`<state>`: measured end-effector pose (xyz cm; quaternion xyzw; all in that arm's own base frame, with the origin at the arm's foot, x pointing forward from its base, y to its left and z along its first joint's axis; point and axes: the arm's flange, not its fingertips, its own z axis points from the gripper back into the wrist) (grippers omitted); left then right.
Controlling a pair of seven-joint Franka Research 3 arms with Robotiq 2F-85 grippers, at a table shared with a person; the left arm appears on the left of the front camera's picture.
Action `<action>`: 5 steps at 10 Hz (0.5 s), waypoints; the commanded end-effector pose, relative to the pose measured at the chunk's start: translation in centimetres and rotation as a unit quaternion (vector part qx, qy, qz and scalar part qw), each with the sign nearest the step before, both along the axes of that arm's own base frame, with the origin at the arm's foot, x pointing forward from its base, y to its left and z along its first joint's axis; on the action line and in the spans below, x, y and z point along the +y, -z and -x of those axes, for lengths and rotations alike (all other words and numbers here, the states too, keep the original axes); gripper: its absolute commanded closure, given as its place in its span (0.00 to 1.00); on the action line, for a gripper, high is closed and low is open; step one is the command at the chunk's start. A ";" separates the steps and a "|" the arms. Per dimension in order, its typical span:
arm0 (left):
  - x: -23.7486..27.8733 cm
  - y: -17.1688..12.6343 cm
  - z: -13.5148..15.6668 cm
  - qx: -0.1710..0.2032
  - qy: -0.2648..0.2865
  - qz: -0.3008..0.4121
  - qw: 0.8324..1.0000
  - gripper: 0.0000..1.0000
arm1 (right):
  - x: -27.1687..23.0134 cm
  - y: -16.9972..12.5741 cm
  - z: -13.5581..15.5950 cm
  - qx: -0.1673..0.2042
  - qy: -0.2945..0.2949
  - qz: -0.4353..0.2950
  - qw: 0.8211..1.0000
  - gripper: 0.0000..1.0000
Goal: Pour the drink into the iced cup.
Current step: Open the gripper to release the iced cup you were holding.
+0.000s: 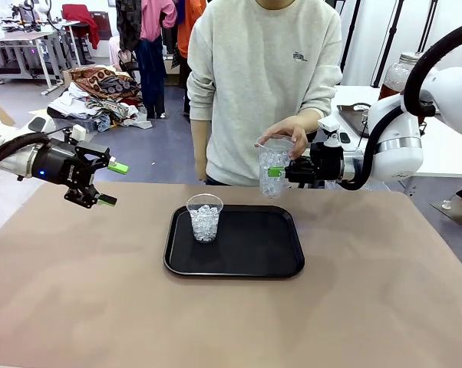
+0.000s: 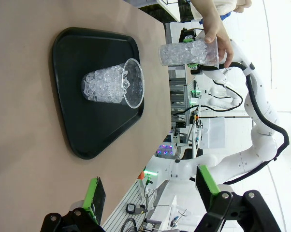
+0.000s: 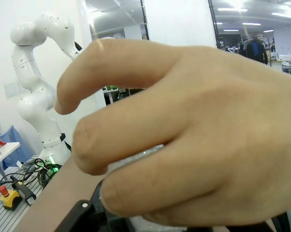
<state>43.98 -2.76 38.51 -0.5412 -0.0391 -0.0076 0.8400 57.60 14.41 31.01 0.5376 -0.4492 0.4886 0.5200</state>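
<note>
- Iced cup (image 1: pixel 205 218), a clear thin-walled plastic tumbler heaped with ice cubes, stands upright and untouched on the left half of a black rectangular plastic tray (image 1: pixel 254 249).
- I judge it light, easily dented and slippery if wet. It needs no holding, only a steady stream into its wide mouth.
- A second cup (image 1: pixel 274 165) of the same clear plastic, also packed with ice, hangs upright in the air just beyond the tray's far edge. I can make out no amber liquid in it. It is best taken gently at mid-wall, since the thin wall would probably buckle.
- The right gripper (image 1: pixel 277 173) pinches that second cup at mid-height, while the person's hand (image 1: pixel 291 129) grips its rim.
- The left gripper (image 1: pixel 112 184) hovers empty with its jaws spread wide, well to the left of the tray and above the tan-covered table (image 1: pixel 369 307).
- A lidded jar (image 1: pixel 400 73) with reddish-brown contents stands far back on the right. I cannot tell whether that is the drink.
</note>
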 end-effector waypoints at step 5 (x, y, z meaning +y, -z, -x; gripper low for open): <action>0.0 -0.1 0.1 -0.001 0.000 0.002 1.000 0.00 | 0.0 -0.4 0.0 -0.003 -0.001 -0.002 1.000 0.39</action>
